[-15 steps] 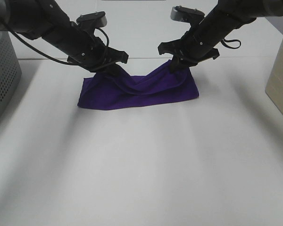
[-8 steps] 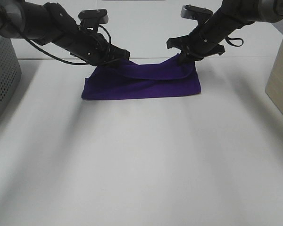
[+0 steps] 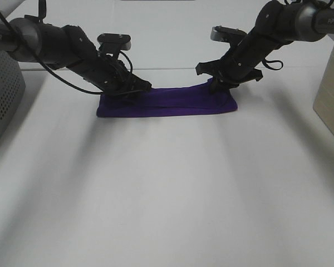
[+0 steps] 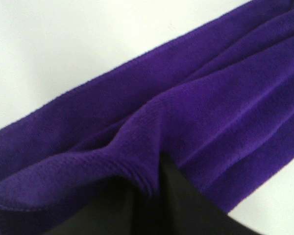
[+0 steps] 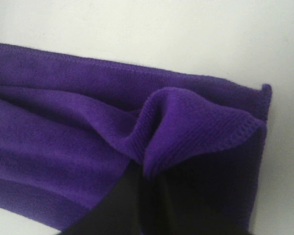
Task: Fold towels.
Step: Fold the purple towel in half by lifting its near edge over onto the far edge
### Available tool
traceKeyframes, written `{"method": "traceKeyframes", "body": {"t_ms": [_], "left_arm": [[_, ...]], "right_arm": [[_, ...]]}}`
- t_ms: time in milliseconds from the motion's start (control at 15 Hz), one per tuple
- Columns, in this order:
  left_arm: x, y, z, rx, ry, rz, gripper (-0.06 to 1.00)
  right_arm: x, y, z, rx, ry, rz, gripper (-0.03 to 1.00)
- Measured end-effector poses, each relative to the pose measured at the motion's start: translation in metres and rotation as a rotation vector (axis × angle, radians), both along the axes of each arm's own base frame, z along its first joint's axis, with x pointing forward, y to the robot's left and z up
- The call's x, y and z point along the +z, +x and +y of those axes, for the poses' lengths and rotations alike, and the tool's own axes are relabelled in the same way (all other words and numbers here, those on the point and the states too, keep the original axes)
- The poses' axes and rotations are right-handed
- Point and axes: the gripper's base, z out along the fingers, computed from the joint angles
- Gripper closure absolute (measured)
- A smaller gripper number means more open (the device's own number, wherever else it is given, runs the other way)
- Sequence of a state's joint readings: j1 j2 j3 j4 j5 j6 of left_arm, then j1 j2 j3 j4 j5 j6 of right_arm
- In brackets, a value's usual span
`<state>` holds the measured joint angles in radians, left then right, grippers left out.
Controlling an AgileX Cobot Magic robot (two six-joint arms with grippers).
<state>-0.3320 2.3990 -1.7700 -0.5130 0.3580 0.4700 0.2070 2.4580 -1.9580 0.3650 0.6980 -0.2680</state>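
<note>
Towel (image 3: 167,104), purple, folded, lies at 12 o'clock on table (image 3: 167,194), far corners clamped by left gripper (image 3: 136,88) and right gripper (image 3: 217,84).

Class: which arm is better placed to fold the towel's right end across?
Probably right: the right gripper pinches the towel at that end's corner; the left gripper grips the opposite end.

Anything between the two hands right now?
Only the purple towel, stretched along the table from left hand to right hand; the exterior high view shows it.
</note>
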Motion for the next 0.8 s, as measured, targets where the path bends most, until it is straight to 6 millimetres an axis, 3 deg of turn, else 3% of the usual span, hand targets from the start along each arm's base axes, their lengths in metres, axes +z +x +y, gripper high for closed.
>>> {"method": "traceKeyframes", "body": {"t_ms": [200,267,400,533,600,733,800], "left_arm": [[0.0,0.002,0.001,0.012,0.002,-0.027,0.71],[-0.001,0.002,0.001,0.005,0.008,-0.019,0.59],[-0.002,-0.004,0.001,-0.048,0.045,0.038,0.31],[0.014,-0.01,0.005,-0.064,0.083,0.086,0.17],[0.033,-0.011,0.012,-0.049,0.107,0.115,0.16],[0.049,-0.011,0.025,-0.013,0.131,0.181,0.15],[0.061,-0.009,0.043,0.032,0.136,0.267,0.15]], "right_arm": [[0.0,0.0,0.0,0.001,-0.003,-0.001,0.76],[0.0,0.0,0.0,0.003,-0.004,0.003,0.66],[0.0,-0.003,0.0,0.016,-0.009,0.034,0.36],[0.009,-0.007,-0.002,0.043,-0.038,0.051,0.2],[0.03,-0.01,-0.004,0.062,-0.065,0.031,0.18],[0.056,-0.016,-0.006,0.066,-0.078,0.024,0.17],[0.077,-0.025,-0.008,0.066,-0.077,0.061,0.17]]}}
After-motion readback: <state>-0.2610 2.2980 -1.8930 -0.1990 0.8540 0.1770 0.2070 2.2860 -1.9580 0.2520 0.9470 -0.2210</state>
